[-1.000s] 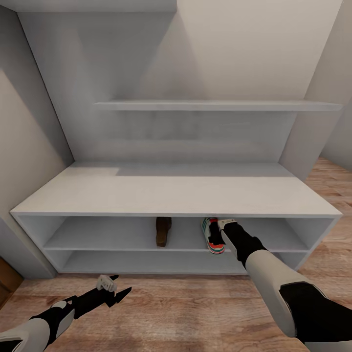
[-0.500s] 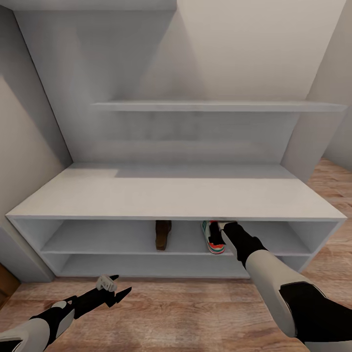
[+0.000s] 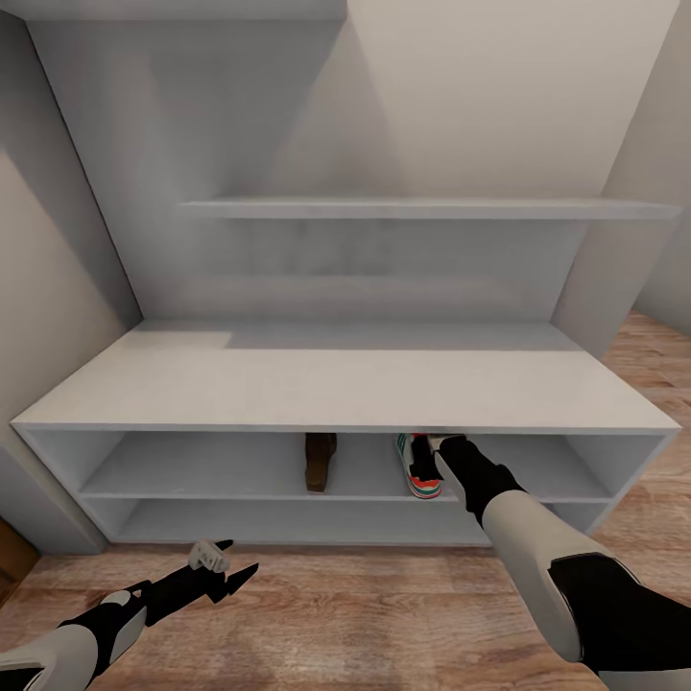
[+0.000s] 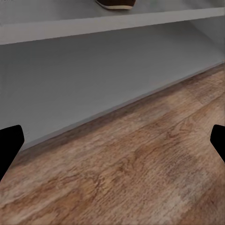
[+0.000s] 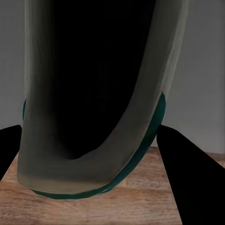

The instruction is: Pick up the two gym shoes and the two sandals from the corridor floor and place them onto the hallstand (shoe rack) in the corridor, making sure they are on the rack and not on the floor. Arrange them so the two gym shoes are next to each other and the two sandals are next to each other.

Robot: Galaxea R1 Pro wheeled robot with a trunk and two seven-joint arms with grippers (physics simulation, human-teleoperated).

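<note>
A gym shoe (image 3: 415, 465) is lying on the upper open shelf of the hallstand (image 3: 345, 384), heel toward the room, with the right gripper (image 3: 443, 443) reaching in beside it; in the right wrist view the shoe's dark opening and green-edged sole (image 5: 89, 117) are sitting between the two fingers (image 5: 187, 173), which are standing to either side of it, though whether they are pressing on it or already loosened cannot be told. A sandal (image 3: 321, 457) is resting on the same shelf, well apart to the shoe's left. The step in hand appears to be setting this shoe down on the shelf; the next move is likely calling for letting go and drawing the arm straight back out beneath the top board's front edge. The left gripper (image 3: 223, 566) is hovering over the corridor floor (image 3: 384, 614) with fingers apart, empty, near the lower shelf's lip (image 4: 117, 108). Open shelf room is lying on both sides.
</note>
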